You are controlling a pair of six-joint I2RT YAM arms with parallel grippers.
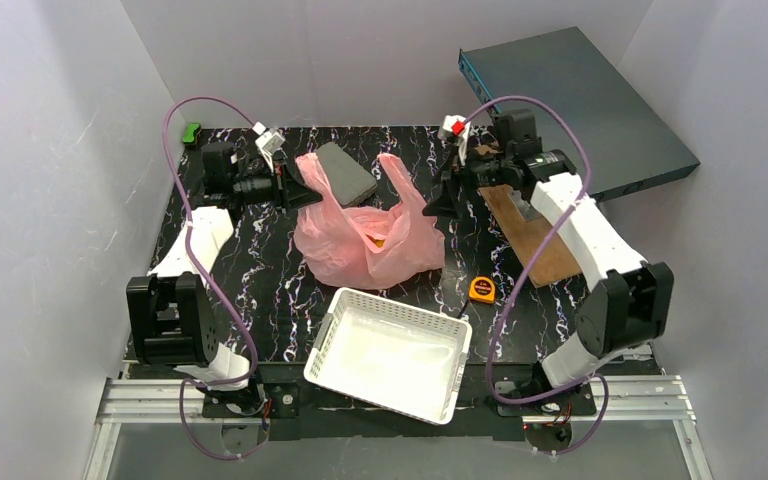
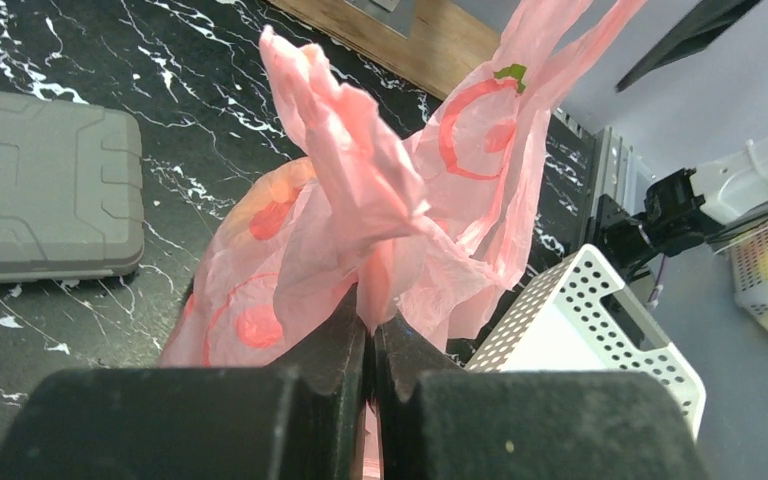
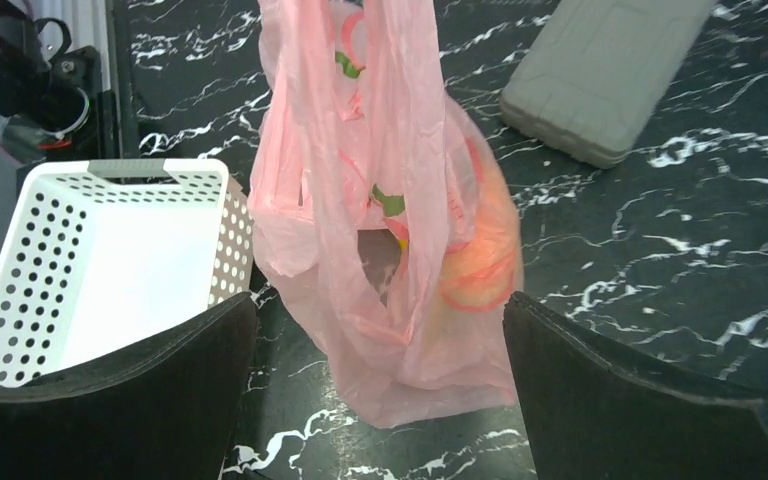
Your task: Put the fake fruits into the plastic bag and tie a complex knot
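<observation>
The left tool (image 2: 370,325) is clamped shut on 1 handle strip of the plastic bag (image 1: 360,240), which sits mid-surface (image 1: 260,290). The right tool (image 3: 378,300) gapes wide, gripping nothing, facing the bag. Fake fruits (image 3: 480,265) show orange inside.

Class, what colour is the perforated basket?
The basket is white, clearest in the top external view.

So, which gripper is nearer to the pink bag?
Left. The left gripper is shut on a fold of the bag; the right gripper stands open at the bag's other side, holding nothing.
</observation>
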